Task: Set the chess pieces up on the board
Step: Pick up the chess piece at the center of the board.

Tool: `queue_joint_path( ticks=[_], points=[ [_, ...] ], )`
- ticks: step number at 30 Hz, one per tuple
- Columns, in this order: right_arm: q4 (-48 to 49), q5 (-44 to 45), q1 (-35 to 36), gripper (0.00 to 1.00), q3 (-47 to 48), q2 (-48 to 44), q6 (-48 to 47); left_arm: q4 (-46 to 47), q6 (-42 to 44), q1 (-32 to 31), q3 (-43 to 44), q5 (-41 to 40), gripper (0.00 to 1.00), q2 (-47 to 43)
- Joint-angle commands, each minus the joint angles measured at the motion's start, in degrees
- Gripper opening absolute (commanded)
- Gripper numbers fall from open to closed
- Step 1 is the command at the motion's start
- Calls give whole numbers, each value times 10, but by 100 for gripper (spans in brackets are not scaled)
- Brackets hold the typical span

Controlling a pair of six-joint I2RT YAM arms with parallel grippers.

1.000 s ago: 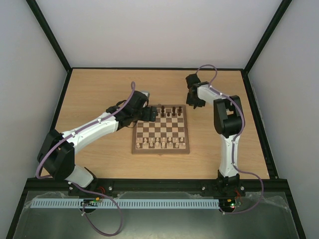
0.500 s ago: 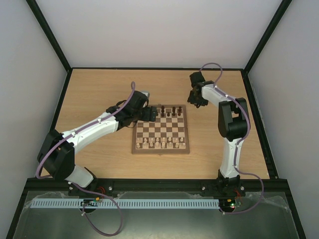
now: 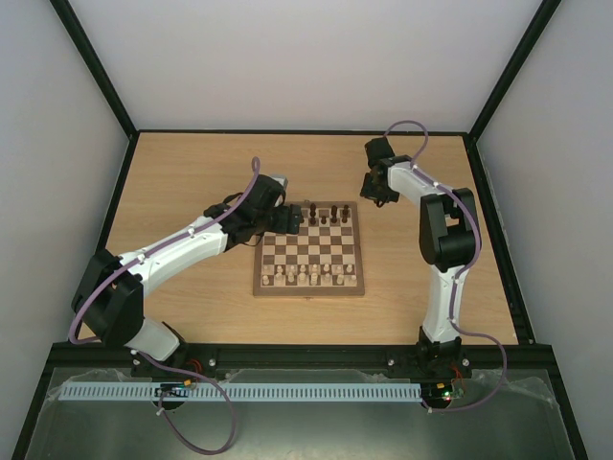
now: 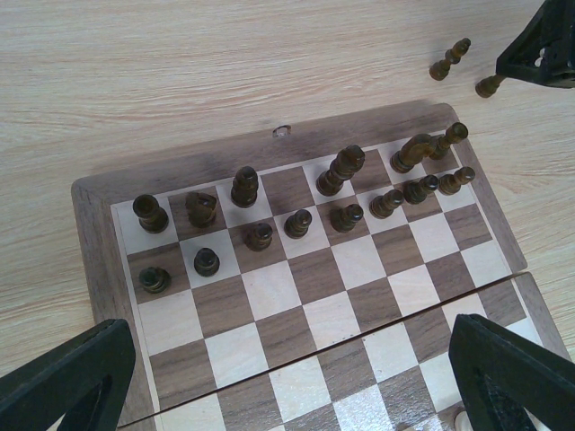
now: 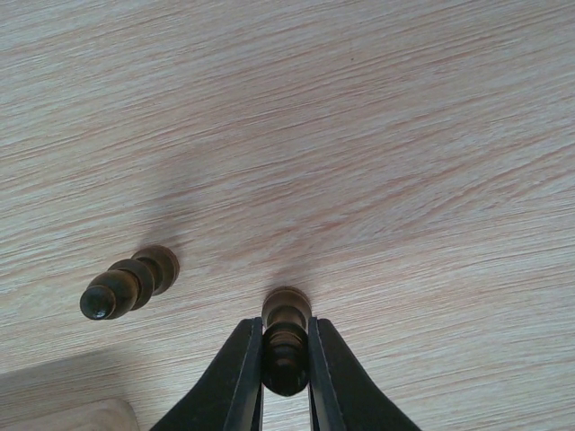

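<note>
The board [image 3: 308,290] lies mid-table, and several dark chess pieces [image 4: 296,222] stand on its two far rows. Two more dark pieces stand on the table past the board's far right corner. My right gripper [image 5: 286,382] is shut on one of them [image 5: 286,341], its base resting on the table. The other piece [image 5: 130,283] stands free just to its left. In the top view the right gripper [image 3: 375,192] hangs beside that corner. My left gripper [image 4: 287,382] is open above the board's middle rows, with its fingertips [image 4: 63,377] wide apart and nothing between them.
Pale cream pieces [image 3: 308,277] fill the board's near rows. The bare wooden table [image 3: 192,172] stretches around the board, ringed by a black frame [image 3: 297,131] and white walls. A board corner [image 5: 63,417] shows low in the right wrist view.
The right arm shifted slightly right and back beside the board's far corner, and its jaws closed on the dark piece. The left arm has not moved.
</note>
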Motion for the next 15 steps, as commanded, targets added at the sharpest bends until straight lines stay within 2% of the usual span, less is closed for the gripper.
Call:
queue_joint_path(
  ticks=[1, 7, 15],
  points=[
    [-13, 0, -2, 11, -9, -19, 2, 11, 2, 2, -10, -9, 99, -1],
    [-17, 13, 3, 11, -23, -80, 3, 15, -1, 7, -13, -18, 99, -8],
    [-56, 4, 47, 11, 9, -166, -11, 26, -12, 24, -28, -37, 99, -32]
  ],
)
